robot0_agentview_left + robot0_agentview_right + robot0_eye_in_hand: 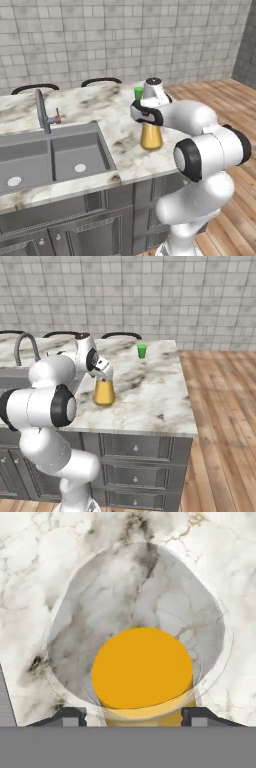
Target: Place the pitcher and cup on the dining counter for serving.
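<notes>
The pitcher (104, 393) stands on the tabletop (150, 396), right of the sink (55, 157). The cup (142, 351) stands on the tabletop well behind the pitcher, to its right. The claw (102, 374) sits at the pitcher's neck, a finger on either side.

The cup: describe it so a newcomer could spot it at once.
Find the dining counter, the long veined marble slab with a sink at one end. Near its far edge, beyond the pitcher, stands the cup: small, bright green, no handle, the only green thing there.

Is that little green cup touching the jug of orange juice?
Apart. In the right base view the cup stands far back on the counter, with bare marble between it and the jug.
</notes>
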Controlling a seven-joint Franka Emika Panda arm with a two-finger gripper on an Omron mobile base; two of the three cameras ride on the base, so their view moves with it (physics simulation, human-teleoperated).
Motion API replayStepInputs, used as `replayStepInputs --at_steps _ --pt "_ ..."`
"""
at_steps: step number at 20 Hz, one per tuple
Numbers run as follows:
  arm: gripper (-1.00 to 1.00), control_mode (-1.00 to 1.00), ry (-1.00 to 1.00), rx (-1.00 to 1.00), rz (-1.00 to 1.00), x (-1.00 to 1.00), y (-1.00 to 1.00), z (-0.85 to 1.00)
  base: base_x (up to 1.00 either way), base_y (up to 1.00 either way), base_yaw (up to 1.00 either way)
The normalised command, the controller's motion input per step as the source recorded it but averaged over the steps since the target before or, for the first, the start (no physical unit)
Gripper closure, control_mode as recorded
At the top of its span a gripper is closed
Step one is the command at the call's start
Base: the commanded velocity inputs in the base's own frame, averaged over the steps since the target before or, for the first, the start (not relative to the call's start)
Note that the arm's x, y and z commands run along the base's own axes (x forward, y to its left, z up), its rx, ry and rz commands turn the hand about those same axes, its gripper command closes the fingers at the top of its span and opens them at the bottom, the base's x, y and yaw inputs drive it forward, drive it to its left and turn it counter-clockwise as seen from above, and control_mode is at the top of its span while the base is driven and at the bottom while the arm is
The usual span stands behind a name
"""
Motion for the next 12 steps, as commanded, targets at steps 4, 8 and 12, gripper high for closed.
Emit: replayStepInputs --at_steps 4,8,12 --pt "1.0 -1.0 -0.31 0.0 0.0 -0.74 0.0 0.54 0.0 0.0 0.0" --pt "1.0 -1.0 -0.31 0.0 0.02 -0.6 0.0 0.78 0.0 0.0 0.0" --pt "1.0 -1.0 -0.24 0.01 0.08 -0.44 -0.07 0.87 0.0 0.0 0.0"
